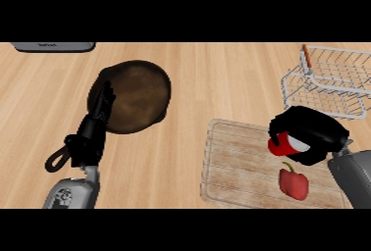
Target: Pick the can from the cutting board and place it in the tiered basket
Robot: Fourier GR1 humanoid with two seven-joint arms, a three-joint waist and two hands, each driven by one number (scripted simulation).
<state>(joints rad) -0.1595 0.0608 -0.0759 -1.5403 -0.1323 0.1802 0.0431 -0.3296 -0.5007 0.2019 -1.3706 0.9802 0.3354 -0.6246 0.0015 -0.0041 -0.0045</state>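
Right hand (pixel 313 133) has its fingers wrapped round the red can (pixel 284 145), which tilts just above the cutting board's (pixel 235 169) far right part. Red pepper (pixel 293 183) lies on the board, right below the can. White wire basket (pixel 330 83) stands just beyond. Left hand (pixel 100 109), fingers straight, pokes up over the dark pan (pixel 138 95). A grey appliance (pixel 54 46) peeks in top left.

The right hand (pixel 310 133) curls round a red can (pixel 283 145) over the cutting board (pixel 235 169), near a red pepper (pixel 294 183). The wire basket (pixel 326 83) stands beyond. The left hand (pixel 101 105) rests open by a dark pan (pixel 138 95).
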